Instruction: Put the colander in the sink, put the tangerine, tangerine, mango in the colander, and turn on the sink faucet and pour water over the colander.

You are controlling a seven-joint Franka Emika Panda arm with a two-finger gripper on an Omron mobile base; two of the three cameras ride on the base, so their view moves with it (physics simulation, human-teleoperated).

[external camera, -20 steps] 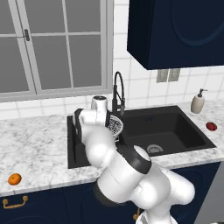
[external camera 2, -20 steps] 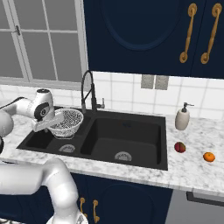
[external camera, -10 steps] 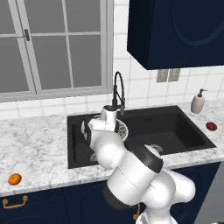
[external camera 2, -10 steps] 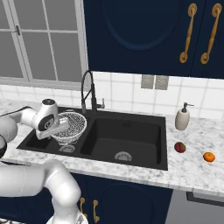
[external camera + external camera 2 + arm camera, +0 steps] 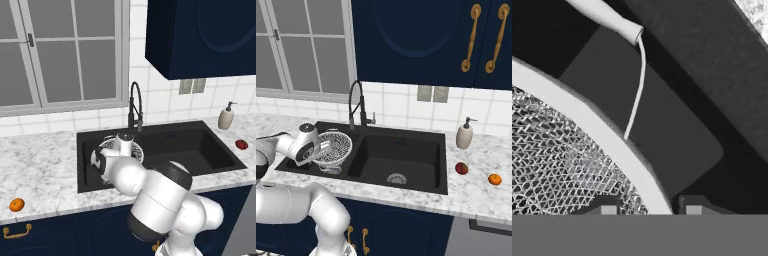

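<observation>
In the matte black double-basin sink (image 5: 406, 150), the gripper (image 5: 647, 205) clamps the silvery mesh colander's (image 5: 333, 147) rim; fruits and faucet await.

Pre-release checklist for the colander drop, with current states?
1. Gripper shut on the colander rim: ok.
2. Colander over the left basin of the sink: ok.
3. Colander resting on the basin floor: cannot tell.
4. Colander empty of fruit: ok.
5. Sink faucet off, no stream: ok.
6. Fruits waiting on the counter, mango, one tangerine beside it, other tangerine left of the sink: ok.
</observation>
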